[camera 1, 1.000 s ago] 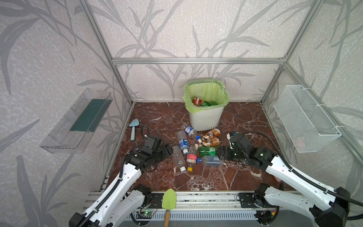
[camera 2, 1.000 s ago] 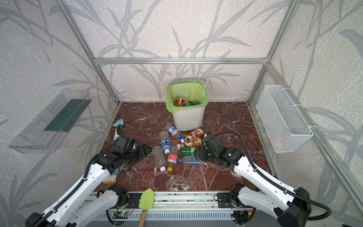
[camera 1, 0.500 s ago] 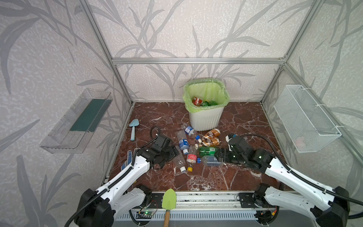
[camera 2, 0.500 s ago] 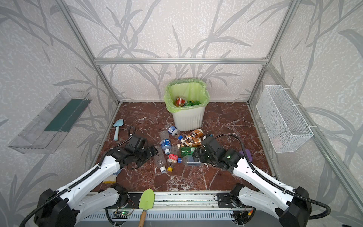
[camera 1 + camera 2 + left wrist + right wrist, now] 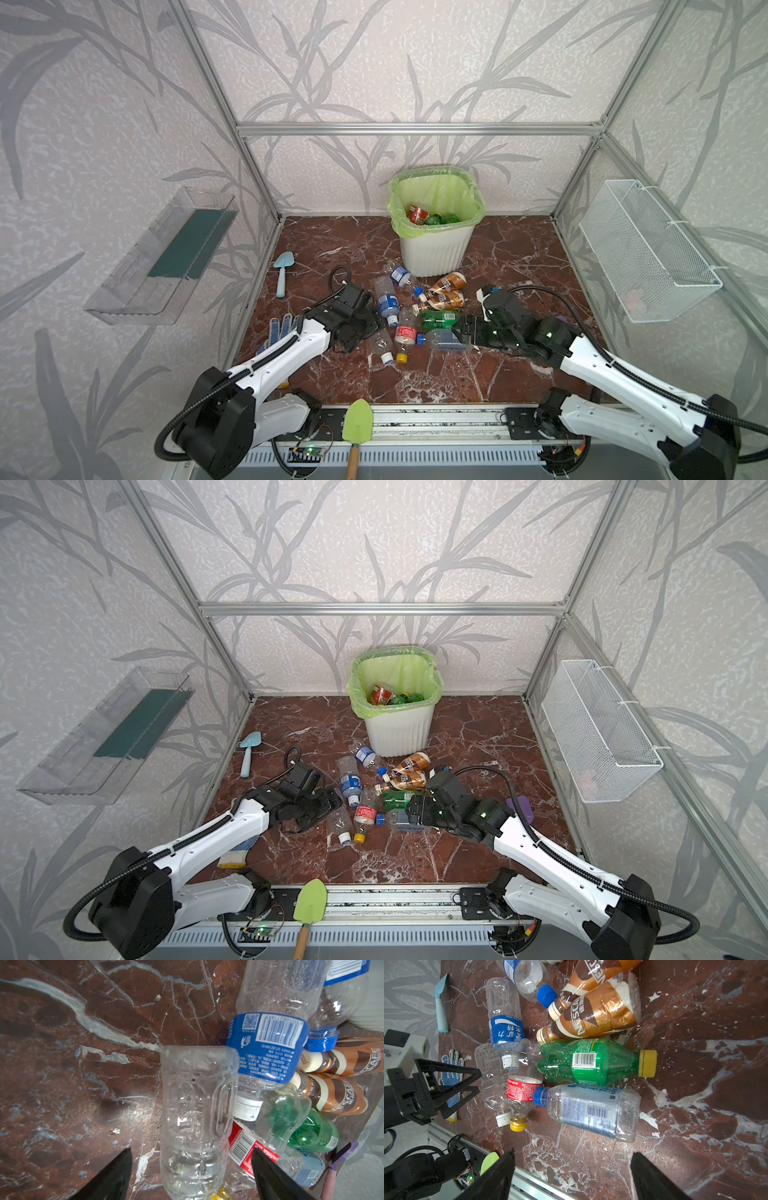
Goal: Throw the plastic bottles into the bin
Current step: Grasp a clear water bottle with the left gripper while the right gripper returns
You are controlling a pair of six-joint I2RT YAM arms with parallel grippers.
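Observation:
The white ribbed bin [image 5: 432,251] with its green bag stands at the back and holds a few bottles. Several plastic bottles lie in a heap in front of it in both top views. My left gripper [image 5: 191,1172] is open, its fingers either side of a clear unlabelled bottle [image 5: 195,1105] without touching it. A blue-labelled bottle [image 5: 268,1047] and a red-labelled one [image 5: 245,1147] lie beside it. My right gripper [image 5: 572,1176] is open over bare floor, just short of a pale-blue-labelled bottle [image 5: 591,1111]. Behind that lie a green bottle [image 5: 591,1061] and brown-and-white ones [image 5: 598,1016].
A blue spade [image 5: 282,270] lies at the left wall, a dotted glove [image 5: 278,328] under my left arm, and a purple spade [image 5: 519,806] by my right arm. A green spade [image 5: 357,422] rests on the front rail. A wire basket [image 5: 648,253] and clear tray [image 5: 166,253] hang on the side walls.
My left gripper has come down and slightly right at the heap and now straddles the clear bottle. My right gripper has barely moved and is still just short of the pale-blue-labelled bottle.

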